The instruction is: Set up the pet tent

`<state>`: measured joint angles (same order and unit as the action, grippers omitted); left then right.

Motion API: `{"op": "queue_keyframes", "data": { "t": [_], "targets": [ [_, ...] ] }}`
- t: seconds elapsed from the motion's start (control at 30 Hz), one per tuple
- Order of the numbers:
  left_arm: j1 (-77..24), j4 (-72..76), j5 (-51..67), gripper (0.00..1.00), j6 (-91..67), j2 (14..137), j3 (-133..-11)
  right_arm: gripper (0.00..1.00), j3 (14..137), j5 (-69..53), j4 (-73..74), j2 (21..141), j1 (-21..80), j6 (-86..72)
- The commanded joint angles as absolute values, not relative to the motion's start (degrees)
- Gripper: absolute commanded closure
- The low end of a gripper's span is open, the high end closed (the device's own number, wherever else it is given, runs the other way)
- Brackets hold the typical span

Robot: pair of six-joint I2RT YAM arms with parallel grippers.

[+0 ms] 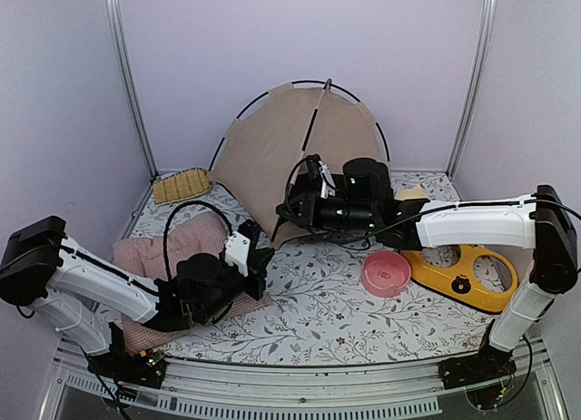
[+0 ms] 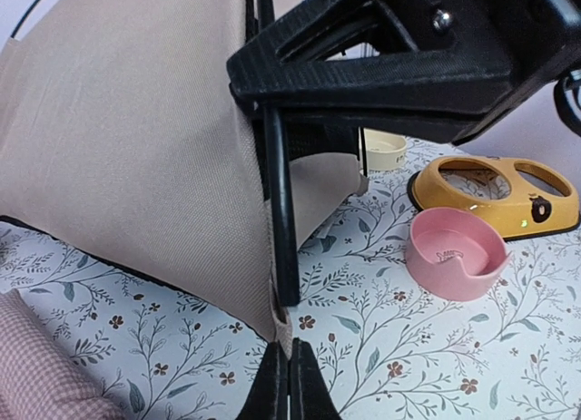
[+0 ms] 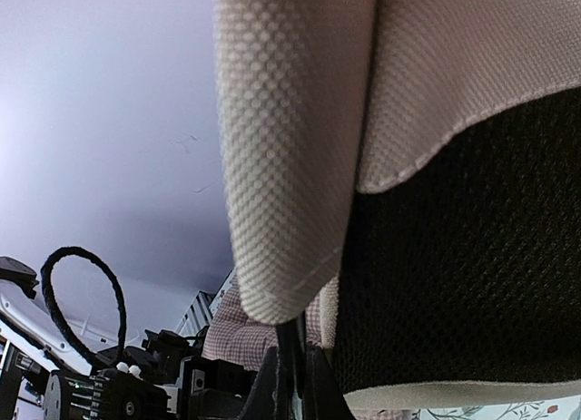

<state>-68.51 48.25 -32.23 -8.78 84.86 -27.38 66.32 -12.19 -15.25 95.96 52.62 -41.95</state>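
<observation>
Fingers (image 2: 275, 388) of left gripper (image 1: 261, 257) pressed together at front corner of pet tent (image 1: 272, 148), left of pink bowl (image 1: 386, 273). Right gripper (image 1: 316, 175) likewise closed behind bowl, at tent's front cloth edge. Hem pinched or not, cannot tell. Tent upright behind bowl. Probably light: floppy cloth on thin springy poles (image 1: 313, 121), best taken by hem or pole. Open floral tablecloth (image 1: 318, 316) around bowl; back wall (image 1: 300, 39) close beyond.

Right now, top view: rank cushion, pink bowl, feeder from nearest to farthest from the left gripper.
1. Cushion, just left of the left gripper, partly under that arm.
2. Pink bowl, to the right, mid-table.
3. Feeder, farther right, past the bowl.
The gripper is shut on the tent at its corner.
</observation>
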Motion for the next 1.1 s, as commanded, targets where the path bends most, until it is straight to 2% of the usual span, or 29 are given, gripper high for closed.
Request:
{"op": "queue_keyframes", "data": {
  "t": [0.0,0.53,1.07],
  "targets": [
    [-71.49,44.06,-31.01,1.0,-7.74,83.82,-26.91,1.0,66.97,-3.9,-19.7,95.0,50.32,-41.88],
    [-71.8,42.69,-29.7,1.0,-6.73,82.71,-27.73,1.0,65.91,-2.77,-19.82,95.79,50.31,-42.71],
    [-71.79,33.3,-27.16,1.0,-8.21,78.71,-30.2,1.0,60.46,-0.78,-22.27,94.09,50.36,-44.44]
  ]
}}
